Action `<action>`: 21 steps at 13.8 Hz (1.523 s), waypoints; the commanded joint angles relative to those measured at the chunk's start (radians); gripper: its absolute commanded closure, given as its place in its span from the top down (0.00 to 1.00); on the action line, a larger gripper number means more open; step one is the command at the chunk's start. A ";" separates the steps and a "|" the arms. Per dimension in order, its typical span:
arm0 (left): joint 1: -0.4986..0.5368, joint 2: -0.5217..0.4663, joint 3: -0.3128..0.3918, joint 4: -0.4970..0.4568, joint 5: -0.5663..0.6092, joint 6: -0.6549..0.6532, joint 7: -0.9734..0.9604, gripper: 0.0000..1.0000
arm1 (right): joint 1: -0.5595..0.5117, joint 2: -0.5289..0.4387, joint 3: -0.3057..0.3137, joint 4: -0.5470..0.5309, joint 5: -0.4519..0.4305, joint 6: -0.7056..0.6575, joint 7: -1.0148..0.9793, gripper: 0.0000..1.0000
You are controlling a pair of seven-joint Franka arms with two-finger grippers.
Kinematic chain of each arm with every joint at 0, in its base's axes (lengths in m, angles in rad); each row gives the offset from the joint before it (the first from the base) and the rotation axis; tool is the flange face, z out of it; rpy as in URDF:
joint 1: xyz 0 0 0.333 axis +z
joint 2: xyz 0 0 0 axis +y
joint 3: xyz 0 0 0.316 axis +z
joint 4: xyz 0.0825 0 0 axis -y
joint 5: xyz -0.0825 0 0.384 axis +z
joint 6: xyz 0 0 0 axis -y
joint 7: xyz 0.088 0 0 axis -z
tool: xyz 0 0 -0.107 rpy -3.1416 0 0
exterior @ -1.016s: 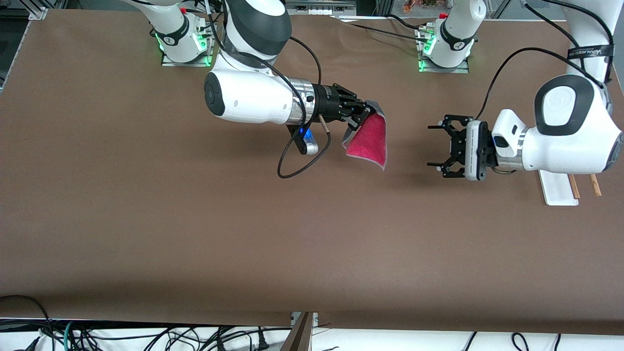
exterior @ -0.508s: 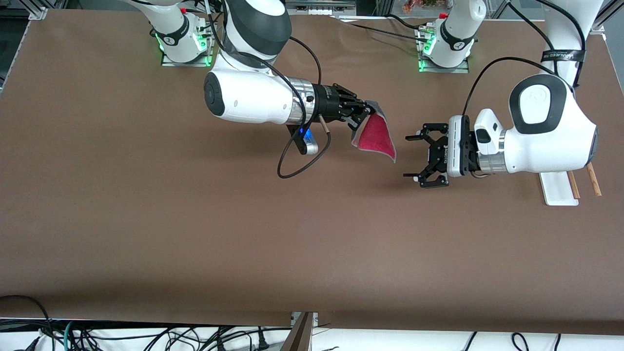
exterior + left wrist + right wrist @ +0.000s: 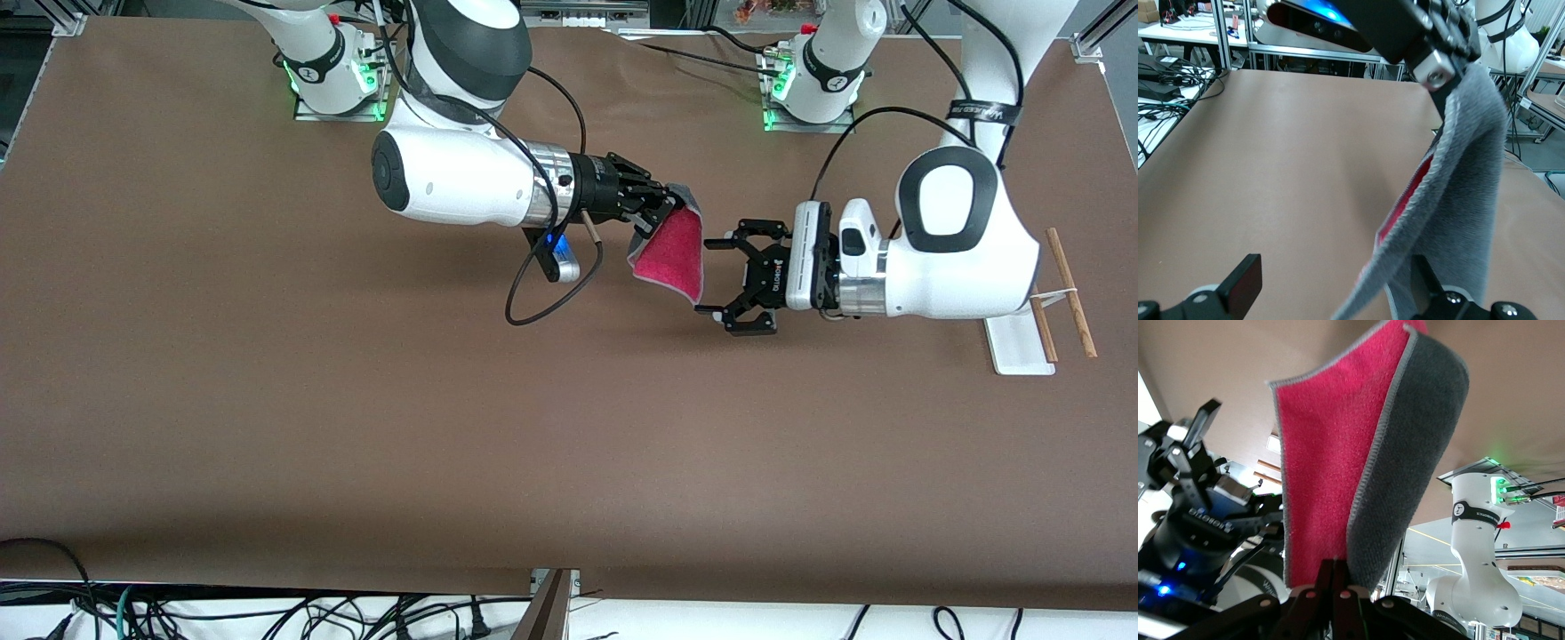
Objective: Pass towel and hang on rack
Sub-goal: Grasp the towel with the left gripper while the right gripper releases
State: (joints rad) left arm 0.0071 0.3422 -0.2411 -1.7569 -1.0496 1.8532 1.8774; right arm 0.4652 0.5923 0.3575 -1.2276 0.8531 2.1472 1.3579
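The towel (image 3: 673, 255), pink-red on one side and dark grey on the other, hangs from my right gripper (image 3: 662, 212), which is shut on its upper corner over the middle of the table. In the right wrist view the towel (image 3: 1328, 467) rises folded from the shut gripper (image 3: 1338, 581). My left gripper (image 3: 702, 276) is open, level with the towel, its fingers straddling the towel's free edge. In the left wrist view the grey side (image 3: 1468, 180) hangs between the open fingers (image 3: 1243, 288), close to one of them. The rack (image 3: 1060, 293) stands at the left arm's end of the table.
The rack's white base (image 3: 1013, 348) lies beside the left arm's elbow, with its two wooden rods (image 3: 1071, 293) tilted over it. A black cable (image 3: 542, 307) loops under my right wrist. The arm bases stand along the table's back edge.
My left gripper has moved from near the rack toward the towel and now has its open fingers around the towel's edge. The right gripper has held still; the towel swung slightly.
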 commanded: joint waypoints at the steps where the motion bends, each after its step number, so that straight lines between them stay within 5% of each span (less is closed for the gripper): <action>1: -0.001 -0.006 -0.009 -0.042 -0.038 0.032 0.077 0.91 | 0.009 0.007 0.001 0.022 0.014 0.002 0.015 0.00; 3: 0.001 -0.006 -0.010 -0.070 -0.040 0.031 0.168 0.68 | 0.009 0.006 0.001 0.022 0.014 0.002 0.015 0.00; 5: 0.002 -0.006 -0.010 -0.081 -0.040 0.023 0.250 0.06 | 0.009 0.006 0.001 0.022 0.014 0.002 0.015 0.00; 6: 0.004 -0.006 -0.010 -0.081 -0.040 0.017 0.272 0.00 | 0.009 0.007 0.001 0.022 0.014 0.002 0.015 0.00; 13: 0.019 -0.008 -0.009 -0.075 -0.036 -0.005 0.272 0.00 | 0.009 0.007 0.001 0.022 0.015 0.002 0.015 0.01; 14: 0.028 -0.008 -0.009 -0.066 -0.027 -0.026 0.264 0.00 | 0.009 0.009 0.001 0.023 0.015 0.002 0.015 0.15; 16: 0.036 -0.014 -0.006 -0.064 -0.023 -0.042 0.261 0.00 | 0.007 0.011 0.000 0.022 0.015 0.002 0.015 0.80; 17: 0.045 -0.017 -0.003 -0.062 -0.020 -0.057 0.259 0.00 | 0.007 0.011 0.000 0.022 0.014 0.002 0.021 0.98; 21: 0.056 -0.046 0.009 -0.023 0.099 -0.075 0.240 0.00 | -0.054 0.004 -0.008 0.022 0.004 -0.030 0.006 0.99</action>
State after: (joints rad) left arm 0.0498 0.3288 -0.2375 -1.7982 -1.0189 1.7969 2.1017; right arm 0.4547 0.5932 0.3468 -1.2276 0.8530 2.1476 1.3641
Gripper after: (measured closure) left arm 0.982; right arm 0.300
